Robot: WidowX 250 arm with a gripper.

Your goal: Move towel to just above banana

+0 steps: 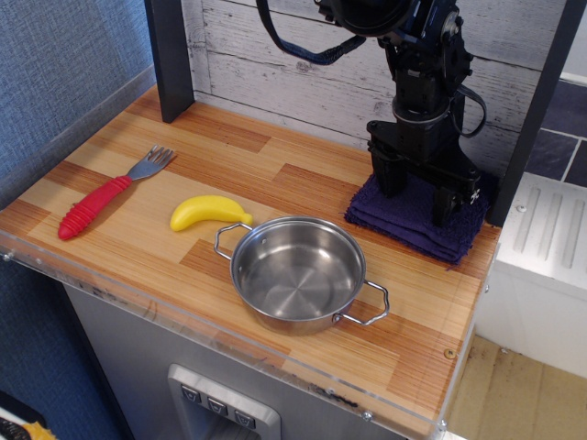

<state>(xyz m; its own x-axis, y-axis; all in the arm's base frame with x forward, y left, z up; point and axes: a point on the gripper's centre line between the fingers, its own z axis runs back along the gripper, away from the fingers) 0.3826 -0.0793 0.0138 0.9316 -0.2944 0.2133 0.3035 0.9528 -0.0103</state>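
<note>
Towel (413,220), a dark navy folded terry cloth, lies at the tabletop's (275,174) far right corner, well apart from the small yellow plastic banana (207,212). Black claw (423,194) straddles it, prongs wide, nothing lifted; the whole move remains.

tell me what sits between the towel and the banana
In the one camera view, bare wooden counter runs from the towel to the banana. The steel pot sits just below that line, its rim and handle near the banana.
</note>
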